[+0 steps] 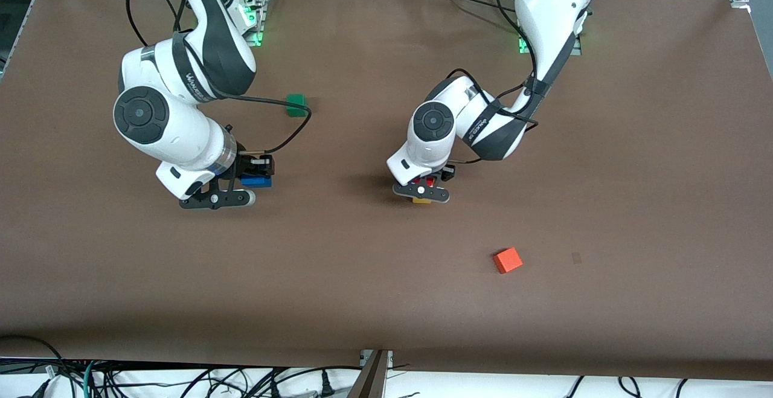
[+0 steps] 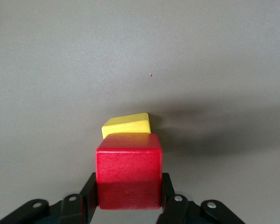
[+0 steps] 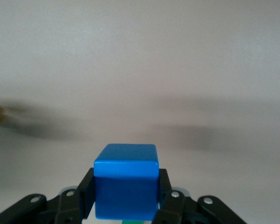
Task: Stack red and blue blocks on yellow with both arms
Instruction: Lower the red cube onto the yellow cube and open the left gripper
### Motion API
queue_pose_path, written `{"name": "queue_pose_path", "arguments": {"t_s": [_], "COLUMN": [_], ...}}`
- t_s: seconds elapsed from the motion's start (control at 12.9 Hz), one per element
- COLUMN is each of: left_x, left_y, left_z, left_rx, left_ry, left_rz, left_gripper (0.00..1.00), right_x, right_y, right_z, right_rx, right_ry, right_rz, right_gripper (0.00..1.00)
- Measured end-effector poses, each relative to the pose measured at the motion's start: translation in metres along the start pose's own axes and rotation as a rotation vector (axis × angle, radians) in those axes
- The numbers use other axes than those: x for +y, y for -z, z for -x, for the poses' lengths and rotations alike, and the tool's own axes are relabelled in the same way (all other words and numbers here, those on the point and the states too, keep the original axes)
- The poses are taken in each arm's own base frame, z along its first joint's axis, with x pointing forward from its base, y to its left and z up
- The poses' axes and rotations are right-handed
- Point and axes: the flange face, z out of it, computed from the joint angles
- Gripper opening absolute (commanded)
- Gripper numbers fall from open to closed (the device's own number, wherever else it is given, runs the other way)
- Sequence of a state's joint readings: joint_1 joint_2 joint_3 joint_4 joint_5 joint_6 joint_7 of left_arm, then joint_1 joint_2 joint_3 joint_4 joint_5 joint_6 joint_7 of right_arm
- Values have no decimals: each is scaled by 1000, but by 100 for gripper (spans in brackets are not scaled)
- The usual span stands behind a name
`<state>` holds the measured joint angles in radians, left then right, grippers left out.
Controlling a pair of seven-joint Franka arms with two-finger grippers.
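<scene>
Left gripper (image 2: 128, 198): clamped on red block (image 2: 129, 170), directly over yellow cube (image 2: 127, 124); placement looks imminent, not yet released.
Right gripper (image 3: 126, 200): clamped on blue block (image 3: 125, 186), held above bare tabletop (image 1: 362, 277) toward the right arm's end, well apart from the yellow cube.
Remaining: seat red, then blue.
Others: green cube (image 1: 296, 105), orange-red cube (image 1: 508, 260), both well apart; neither obstructs.

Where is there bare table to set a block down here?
Bare table lies between the green cube and the orange cube, and along the camera edge. It is also clear around where the left gripper holds the red block over the yellow cube.
</scene>
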<state>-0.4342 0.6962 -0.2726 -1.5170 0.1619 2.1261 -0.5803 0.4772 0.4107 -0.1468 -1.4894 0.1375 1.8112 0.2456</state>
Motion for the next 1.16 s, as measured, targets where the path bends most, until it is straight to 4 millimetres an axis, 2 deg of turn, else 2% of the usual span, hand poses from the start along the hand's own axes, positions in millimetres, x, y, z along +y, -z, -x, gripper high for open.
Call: {"name": "queue_pose_path", "arguments": {"t_s": [0.54, 1.16], "left_x": [5, -4], "left_y": [-6, -6], "left_z": [-1, -6], "left_rx": [15, 21], "left_ry": [19, 33], "left_rz": [14, 8], "left_gripper": [0, 0], "right_x": [-1, -3], "right_y": [0, 0], "right_z": [0, 1], "right_rx": [0, -1], "right_ry": [1, 2], "right_rz": [0, -5], "right_gripper": [43, 43]}}
